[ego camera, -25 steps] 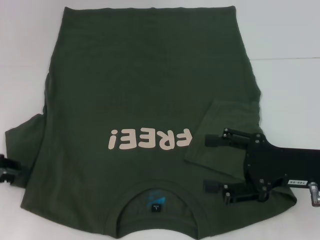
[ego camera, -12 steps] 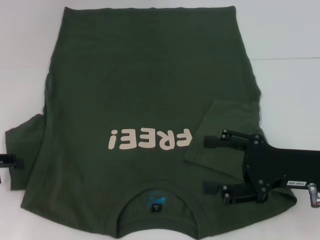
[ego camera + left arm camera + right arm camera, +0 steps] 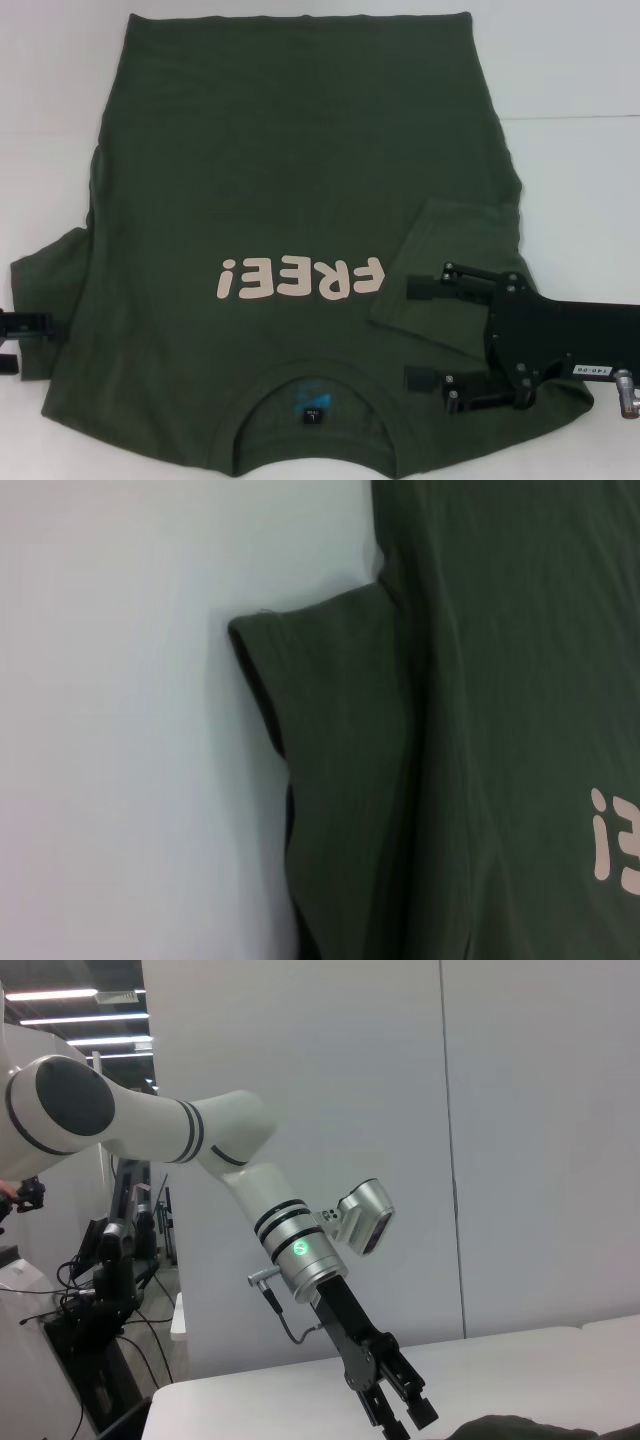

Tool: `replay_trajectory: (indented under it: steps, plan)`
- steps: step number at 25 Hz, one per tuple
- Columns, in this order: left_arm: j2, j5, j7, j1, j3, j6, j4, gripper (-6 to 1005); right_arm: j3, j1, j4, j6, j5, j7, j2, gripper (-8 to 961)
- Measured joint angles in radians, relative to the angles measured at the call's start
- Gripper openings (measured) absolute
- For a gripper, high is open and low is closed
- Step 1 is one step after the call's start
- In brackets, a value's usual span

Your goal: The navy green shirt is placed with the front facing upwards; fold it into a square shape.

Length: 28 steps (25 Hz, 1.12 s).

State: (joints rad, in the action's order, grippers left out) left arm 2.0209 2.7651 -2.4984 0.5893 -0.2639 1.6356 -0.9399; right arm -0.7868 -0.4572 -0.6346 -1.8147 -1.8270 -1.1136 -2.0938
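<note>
The navy green shirt lies flat, front up, with its cream "FREE!" lettering and its collar toward me. Its right sleeve is folded inward onto the body. My right gripper hovers open over the shoulder just beside that folded sleeve, holding nothing. The left sleeve still spreads outward; the left wrist view shows it on the white table. My left gripper sits open at the left sleeve's outer edge, and the right wrist view catches it low over the table.
The white table surrounds the shirt, with a seam line at the right. In the right wrist view, a white wall stands behind the table and dark equipment sits off to the side.
My left gripper has slid inward toward the left sleeve and shows more of itself. The right gripper has stayed in place. The shirt has not moved.
</note>
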Motion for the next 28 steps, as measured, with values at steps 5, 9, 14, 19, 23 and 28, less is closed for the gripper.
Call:
replay_trajectory:
  steps: [5,9,14,19,23,28]
  plan:
    - [0.002,-0.001,-0.008,0.004,-0.023,-0.021,0.014,947,0.0,0.0,0.0,0.0,0.0,0.0,0.0,942]
    - [0.002,-0.001,-0.009,0.004,-0.024,-0.038,0.025,942,0.0,0.0,0.0,0.0,0.0,0.0,0.0,942]
    - [0.001,0.003,-0.01,0.004,-0.025,-0.046,0.026,935,0.0,0.0,0.001,0.001,0.0,0.0,0.0,942]
    - [-0.001,0.006,-0.011,0.007,-0.024,-0.051,0.039,929,0.0,-0.001,0.001,0.004,0.003,0.0,0.001,941]
    - [-0.002,0.008,-0.018,0.01,-0.028,-0.061,0.049,923,0.0,-0.001,0.001,0.004,0.005,0.0,0.001,941]
    - [0.0,0.02,-0.029,0.011,-0.073,-0.072,0.05,917,0.0,-0.001,0.001,0.004,0.006,0.0,0.002,941]
